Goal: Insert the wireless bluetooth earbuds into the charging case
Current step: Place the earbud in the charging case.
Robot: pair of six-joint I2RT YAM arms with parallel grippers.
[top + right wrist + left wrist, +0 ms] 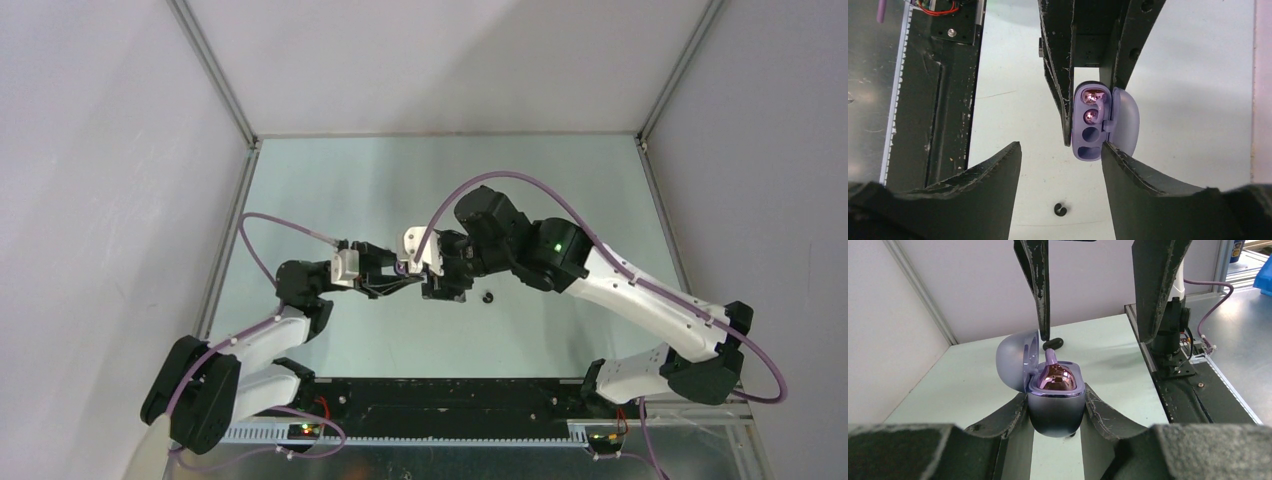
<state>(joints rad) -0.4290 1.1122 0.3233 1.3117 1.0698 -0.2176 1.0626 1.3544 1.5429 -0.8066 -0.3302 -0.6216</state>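
Note:
My left gripper (1055,402) is shut on the lavender charging case (1055,410) and holds it well above the table with its lid (1015,357) open. One glossy purple earbud (1058,377) sits in the case. From above, the right wrist view shows that earbud (1091,105) in the far slot, and the near slot (1089,142) is empty. My right gripper (1060,147) is open and empty, hovering right over the case (1090,125). A small black bud (1061,210) lies on the table beside the case and also shows in the top view (488,297). The other buds are out of view.
Both grippers meet at the table's middle (420,280), with the right gripper's fingers (1040,290) hanging close above the case. A black rail (430,395) with wiring runs along the near edge. Grey walls enclose the table on three sides.

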